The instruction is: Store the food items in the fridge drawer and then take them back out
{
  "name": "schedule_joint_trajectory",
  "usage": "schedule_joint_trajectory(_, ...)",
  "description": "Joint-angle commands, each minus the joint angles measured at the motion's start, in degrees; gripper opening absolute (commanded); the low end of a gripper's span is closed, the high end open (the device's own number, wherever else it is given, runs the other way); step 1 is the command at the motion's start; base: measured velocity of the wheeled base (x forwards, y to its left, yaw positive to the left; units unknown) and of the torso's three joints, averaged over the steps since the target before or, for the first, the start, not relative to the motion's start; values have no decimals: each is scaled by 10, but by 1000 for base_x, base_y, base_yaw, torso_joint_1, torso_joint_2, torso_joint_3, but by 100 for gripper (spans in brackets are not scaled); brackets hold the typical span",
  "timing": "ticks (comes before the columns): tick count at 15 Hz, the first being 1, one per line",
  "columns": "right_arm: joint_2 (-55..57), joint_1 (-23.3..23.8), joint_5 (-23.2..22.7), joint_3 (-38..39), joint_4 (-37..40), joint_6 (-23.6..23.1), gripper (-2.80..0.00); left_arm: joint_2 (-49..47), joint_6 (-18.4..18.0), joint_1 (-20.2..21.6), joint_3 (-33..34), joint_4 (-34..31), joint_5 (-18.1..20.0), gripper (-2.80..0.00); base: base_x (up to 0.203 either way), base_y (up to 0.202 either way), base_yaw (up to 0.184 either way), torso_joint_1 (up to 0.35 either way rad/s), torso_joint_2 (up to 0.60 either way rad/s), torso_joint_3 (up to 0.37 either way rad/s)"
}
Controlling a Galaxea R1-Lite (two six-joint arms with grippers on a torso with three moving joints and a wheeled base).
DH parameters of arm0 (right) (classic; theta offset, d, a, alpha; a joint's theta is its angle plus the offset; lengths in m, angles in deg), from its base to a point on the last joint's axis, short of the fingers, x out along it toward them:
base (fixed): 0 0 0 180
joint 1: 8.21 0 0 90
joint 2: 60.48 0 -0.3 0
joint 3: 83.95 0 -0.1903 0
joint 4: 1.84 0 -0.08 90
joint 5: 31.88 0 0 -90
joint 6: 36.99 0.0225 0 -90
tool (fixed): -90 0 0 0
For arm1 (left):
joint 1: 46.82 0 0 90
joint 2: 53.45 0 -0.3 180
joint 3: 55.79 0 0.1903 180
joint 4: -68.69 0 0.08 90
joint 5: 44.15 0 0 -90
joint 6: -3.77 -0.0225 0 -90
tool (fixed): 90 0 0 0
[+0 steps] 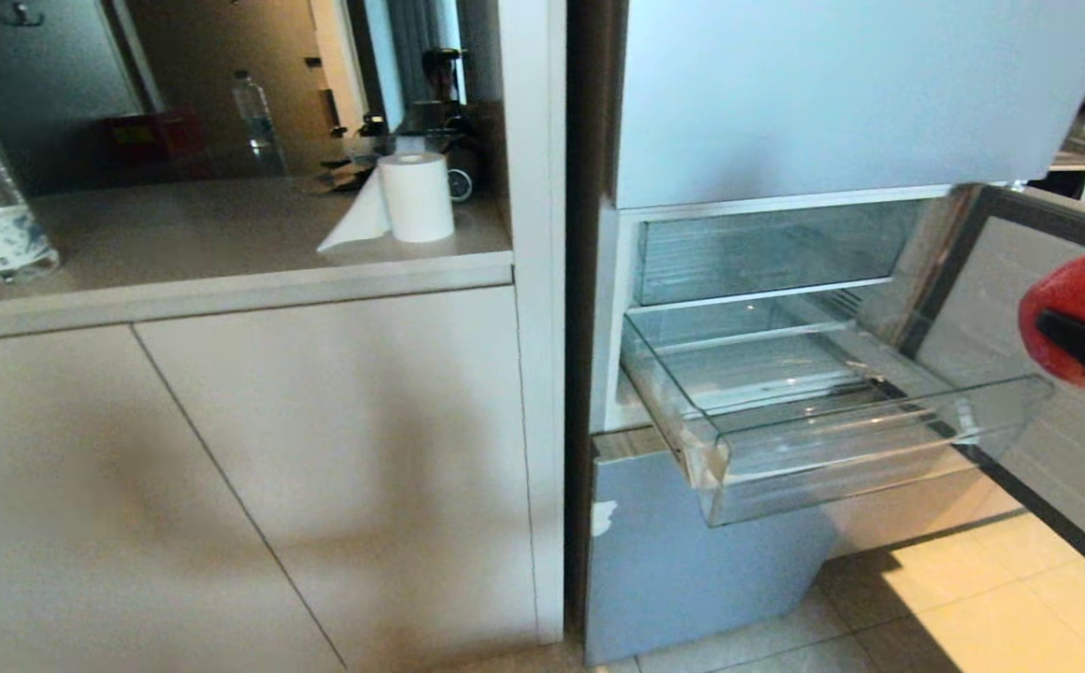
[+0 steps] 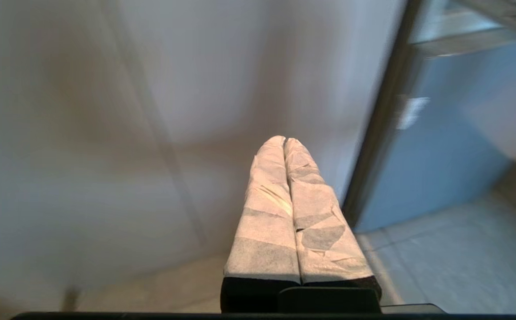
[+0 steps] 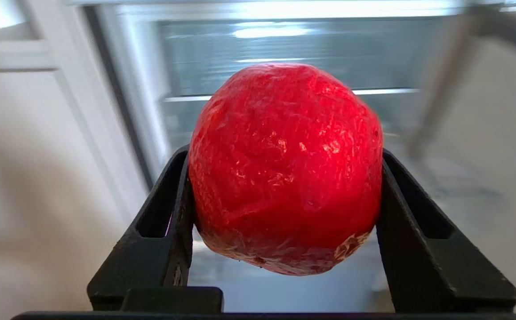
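Fridge drawer (image 1: 841,439) pulled out, red fruit (image 3: 286,169) clamped in right end effector (image 3: 284,186)

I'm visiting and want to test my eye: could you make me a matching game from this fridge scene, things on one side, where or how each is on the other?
Things:
1. round red fruit
2. clear plastic fridge drawer
3. white paper roll
4. left gripper

States:
A. standing on the beige counter
B. pulled out, nothing in it
C. fingers pressed together, holding nothing, low beside the cabinet
D. clamped between the black fingers of the right gripper, to the right of the drawer

Pairs: 1-D, 2-B, 3-A, 4-C
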Motion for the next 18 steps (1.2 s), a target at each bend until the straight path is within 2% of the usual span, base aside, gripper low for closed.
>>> schedule_joint_trajectory(1, 50, 5, 0, 3, -13, 1, -280, 0, 1, 0, 0, 0, 0, -280, 1, -11, 169, 1, 2, 4)
schedule_joint_trajectory(4, 130, 9, 0, -7, -47, 10, -280, 0, 0, 0, 0, 0, 0, -280, 0, -6, 108, 3, 3, -1)
schedule_joint_trajectory(9, 287, 28, 3, -46, -109, 55, -280, 1, 0, 0, 0, 0, 0, -280, 0, 0, 0, 0, 0, 0)
schedule_joint_trajectory(13, 423, 50, 7, -149, -104, 105, -280, 0, 0, 0, 0, 0, 0, -280, 0, 0, 0, 0, 0, 0)
schedule_joint_trajectory(18, 591, 58, 27, -294, -56, 113, -280, 0, 0, 0, 0, 0, 0, -280, 0, 0, 0, 0, 0, 0)
